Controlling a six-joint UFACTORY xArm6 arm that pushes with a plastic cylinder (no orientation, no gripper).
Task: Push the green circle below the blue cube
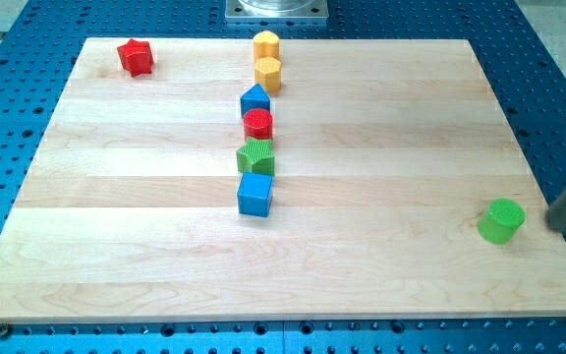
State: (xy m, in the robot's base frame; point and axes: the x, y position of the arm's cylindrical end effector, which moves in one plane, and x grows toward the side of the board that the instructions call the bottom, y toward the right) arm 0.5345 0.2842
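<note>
The green circle (500,220) is a short green cylinder near the view's lower right. The blue cube (254,194) sits left of the board's middle, at the bottom of a column of blocks. My tip (553,222) is the lower end of the dark rod that enters from the view's right edge. It sits just right of the green circle, with a small gap between them. The green circle is far to the right of the blue cube and slightly lower.
Above the blue cube, in a column going up: a green star (255,156), a red cylinder (257,124), a blue triangular block (254,99), an orange hexagon (268,73) and a yellow hexagon (266,45). A red star (136,56) lies at the top left. The wooden board (116,256) ends at my tip.
</note>
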